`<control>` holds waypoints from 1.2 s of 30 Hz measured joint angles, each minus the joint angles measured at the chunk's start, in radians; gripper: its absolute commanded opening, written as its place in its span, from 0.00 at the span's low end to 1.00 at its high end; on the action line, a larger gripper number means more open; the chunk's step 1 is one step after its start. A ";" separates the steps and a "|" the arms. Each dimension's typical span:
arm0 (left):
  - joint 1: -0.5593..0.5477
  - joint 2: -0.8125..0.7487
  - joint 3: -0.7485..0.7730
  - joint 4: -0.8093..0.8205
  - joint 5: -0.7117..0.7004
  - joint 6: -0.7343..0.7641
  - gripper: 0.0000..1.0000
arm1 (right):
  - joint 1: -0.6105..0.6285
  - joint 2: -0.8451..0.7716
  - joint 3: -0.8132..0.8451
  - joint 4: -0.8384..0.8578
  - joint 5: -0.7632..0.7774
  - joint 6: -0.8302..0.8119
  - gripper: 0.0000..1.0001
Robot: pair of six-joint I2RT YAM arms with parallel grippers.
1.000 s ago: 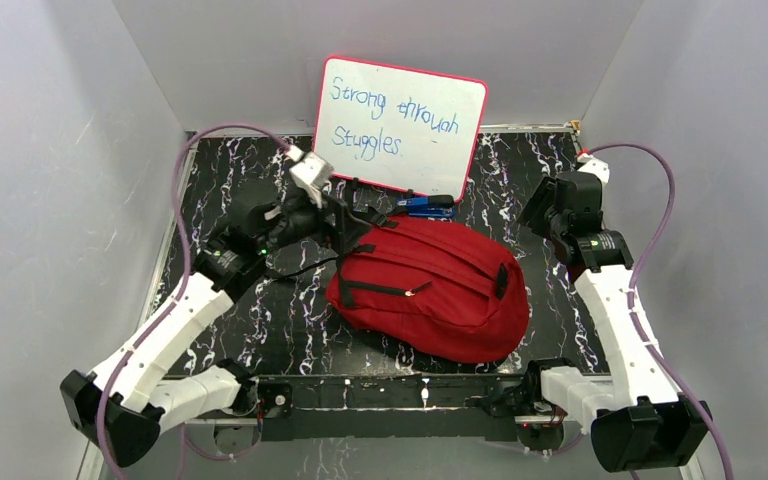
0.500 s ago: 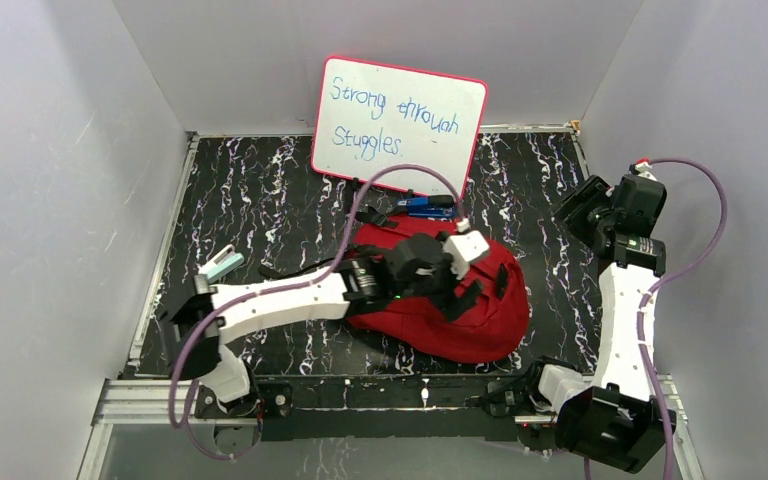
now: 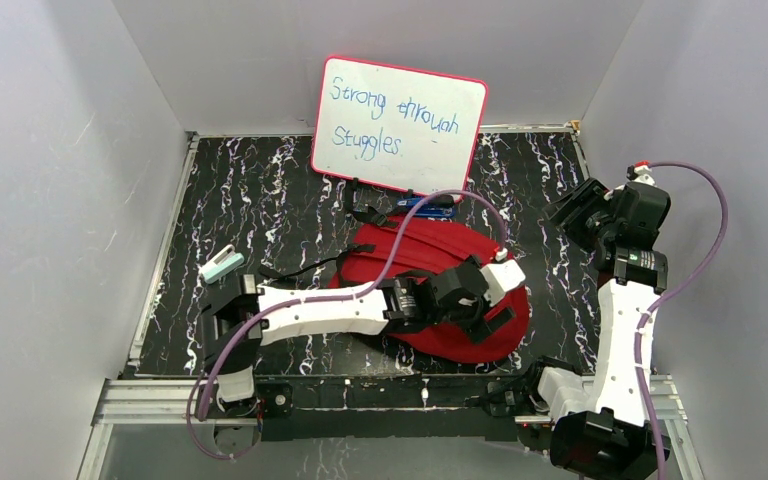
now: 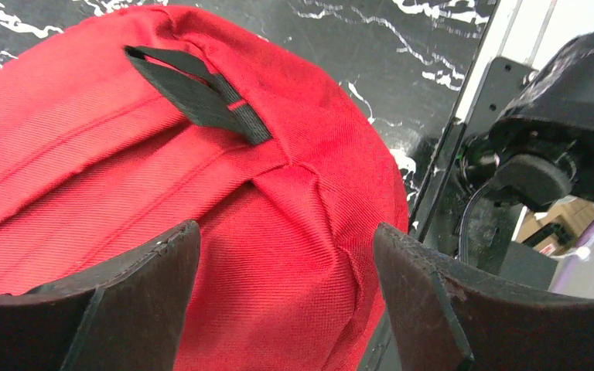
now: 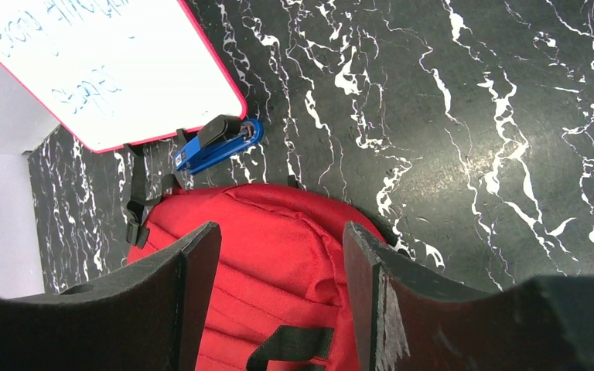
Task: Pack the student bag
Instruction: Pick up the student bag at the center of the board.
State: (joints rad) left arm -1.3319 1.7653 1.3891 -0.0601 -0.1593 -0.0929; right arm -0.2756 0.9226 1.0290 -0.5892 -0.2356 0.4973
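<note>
The red student bag (image 3: 430, 255) lies closed on the black marble table, its straps toward the whiteboard. My left gripper (image 3: 482, 312) is open and empty and hovers just over the bag's near right end. In the left wrist view the red fabric (image 4: 124, 154) and a black webbing loop (image 4: 201, 97) fill the space between and beyond the left gripper's (image 4: 286, 255) jaws. My right gripper (image 3: 572, 208) is open and empty, raised at the right of the table. In the right wrist view the right gripper (image 5: 280, 232) looks down at the bag's (image 5: 263, 286) top end.
A whiteboard (image 3: 400, 115) with blue writing leans on the back wall. A blue stapler (image 3: 425, 207) lies between it and the bag, and shows in the right wrist view (image 5: 218, 144). A small teal and white object (image 3: 222, 265) lies at the left. The left arm's base (image 4: 557, 154) is close by.
My left arm has swung from the bag's back left, across its top, to its near right end. My right arm has shifted a little to the right.
</note>
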 measured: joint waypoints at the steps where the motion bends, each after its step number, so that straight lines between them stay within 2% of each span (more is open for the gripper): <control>1: -0.005 0.008 0.002 -0.006 -0.004 0.006 0.80 | 0.000 0.000 -0.001 0.000 -0.002 0.000 0.68; 12: -0.053 0.057 0.007 -0.043 -0.018 0.117 0.78 | 0.000 -0.002 -0.013 -0.006 -0.018 0.000 0.68; 20: -0.065 0.060 -0.021 -0.045 -0.046 0.269 0.74 | 0.000 -0.012 -0.029 -0.008 -0.026 -0.001 0.67; 26: -0.072 0.055 -0.106 0.035 -0.060 0.372 0.50 | 0.000 -0.013 -0.032 -0.008 -0.030 -0.002 0.67; 28: -0.073 0.055 -0.145 0.071 -0.061 0.400 0.36 | 0.000 -0.013 -0.032 -0.008 -0.030 -0.002 0.67; 32: -0.073 0.055 -0.167 0.107 -0.058 0.444 0.01 | 0.000 -0.013 -0.032 -0.008 -0.030 -0.003 0.67; 36: -0.075 0.047 -0.167 0.122 -0.068 0.475 0.00 | 0.000 -0.018 -0.032 -0.008 -0.029 -0.003 0.67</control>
State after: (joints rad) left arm -1.4071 1.8118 1.2221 0.0616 -0.2272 0.3824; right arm -0.2756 0.9043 0.9974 -0.5968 -0.2649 0.4942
